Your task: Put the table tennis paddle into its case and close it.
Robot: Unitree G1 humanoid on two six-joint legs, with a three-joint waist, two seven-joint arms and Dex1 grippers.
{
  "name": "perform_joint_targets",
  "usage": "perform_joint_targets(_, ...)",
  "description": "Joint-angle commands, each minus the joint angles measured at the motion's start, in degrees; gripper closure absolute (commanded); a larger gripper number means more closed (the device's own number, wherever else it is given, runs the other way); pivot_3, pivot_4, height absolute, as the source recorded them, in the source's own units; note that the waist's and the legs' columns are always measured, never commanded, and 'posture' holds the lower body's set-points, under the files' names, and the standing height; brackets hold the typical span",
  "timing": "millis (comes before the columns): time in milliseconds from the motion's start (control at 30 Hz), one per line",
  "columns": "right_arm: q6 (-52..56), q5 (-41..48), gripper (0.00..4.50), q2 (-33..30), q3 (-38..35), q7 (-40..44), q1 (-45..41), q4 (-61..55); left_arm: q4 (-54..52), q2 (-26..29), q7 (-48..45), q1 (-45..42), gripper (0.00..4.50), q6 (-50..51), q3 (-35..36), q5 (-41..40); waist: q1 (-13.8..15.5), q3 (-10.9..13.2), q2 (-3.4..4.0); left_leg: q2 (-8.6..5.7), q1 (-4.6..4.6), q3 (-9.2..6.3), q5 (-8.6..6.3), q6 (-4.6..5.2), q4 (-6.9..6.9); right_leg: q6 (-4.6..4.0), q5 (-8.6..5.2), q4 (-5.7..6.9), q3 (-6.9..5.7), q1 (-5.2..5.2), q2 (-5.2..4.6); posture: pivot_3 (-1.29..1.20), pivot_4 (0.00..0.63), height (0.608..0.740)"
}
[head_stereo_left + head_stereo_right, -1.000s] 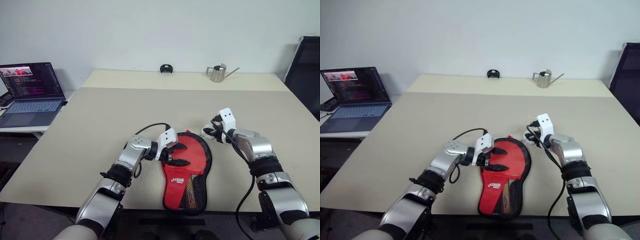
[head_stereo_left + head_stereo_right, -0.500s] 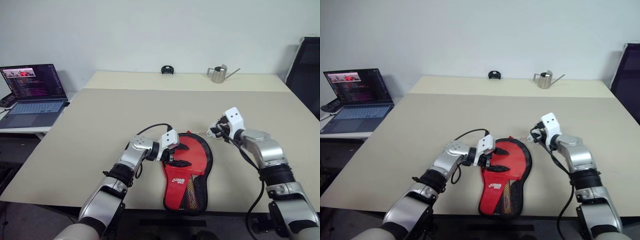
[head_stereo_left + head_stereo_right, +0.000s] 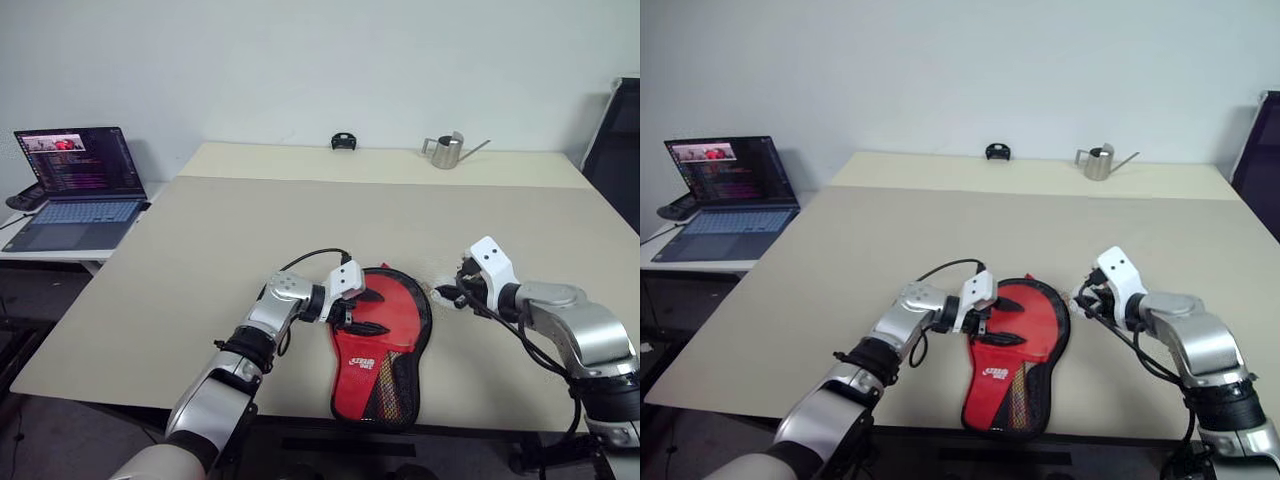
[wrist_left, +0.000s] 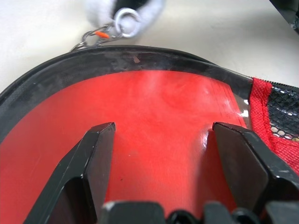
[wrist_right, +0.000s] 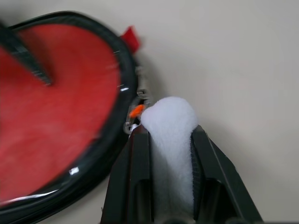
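The table carries the case near its front edge, with its red cover facing up. The left gripper, jaws spread, rests over the cover. The right gripper pinches the white pom-pom on the zip chain. A hard tug could slip the fluff free or drag the case.

A beige table meets a plain white wall, laptop alongside.
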Motion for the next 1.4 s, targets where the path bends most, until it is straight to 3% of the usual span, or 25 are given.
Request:
perform_joint_targets(33, 3.03, 2.55, 3.98, -2.0, -3.14, 0.36, 1.11, -4.78, 3.73, 0.03, -1.56, 1.81, 0.87, 0.45, -4.22, 4.4, 0.01, 0.0, -0.01, 0.0, 0.01, 0.01, 0.0, 0.0, 0.0, 0.0, 0.0, 0.0, 0.01, 0.0, 0.0, 0.0, 0.15, 0.74)
perform_joint_targets(467, 12.99, 12.49, 3.98, -10.25, -9.14, 4.38, 9.9, -15.75, 4.79, -0.17, -3.04, 1.83, 0.87, -0.1, -5.06, 4.5, 0.01, -0.02, -0.02, 0.02, 0.05, -0.05, -0.04, 0.08, -0.02, 0.01, -0.01, -0.04, -0.03, 0.07, 0.0, 0.0, 0.15, 0.74)
perform_joint_targets(933, 14.25, 25.49, 3.98, -18.28, -12.2, 12.25, 22.71, -27.35, 3.71, 0.01, -3.94, 2.4, 0.87, 0.42, -5.37, 4.47, 0.09, -0.01, -0.08, 0.01, 0.6, -0.06, -0.17, 0.28, -0.04, 0.2, -0.13, -0.24, -0.09, 0.73, 0.0, 0.0, 0.15, 0.74)
perform_joint_targets(1200, 12.12, 29.65, 3.99, -19.85, -10.87, 13.53, 27.55, -29.98, 2.86, 0.32, -4.12, 2.94, 0.87, 0.94, -5.49, 4.57, 0.49, -0.02, -0.09, -0.01, 0.55, -0.05, -0.32, 0.47, -0.06, 0.33, -0.21, -0.45, -0.11, 0.78, -0.03, 0.0, 0.15, 0.74)
perform_joint_targets(1400, 10.27, 29.34, 3.99, -17.6, -5.86, 11.51, 27.36, -29.55, 2.14, 0.43, -4.16, 3.32, 0.87, 1.47, -5.51, 4.49, 0.5, -0.04, -0.11, -0.02, 0.55, -0.05, -0.38, 0.53, -0.07, 0.36, -0.24, -0.5, -0.11, 0.8, -0.06, 0.0, 0.15, 0.74)
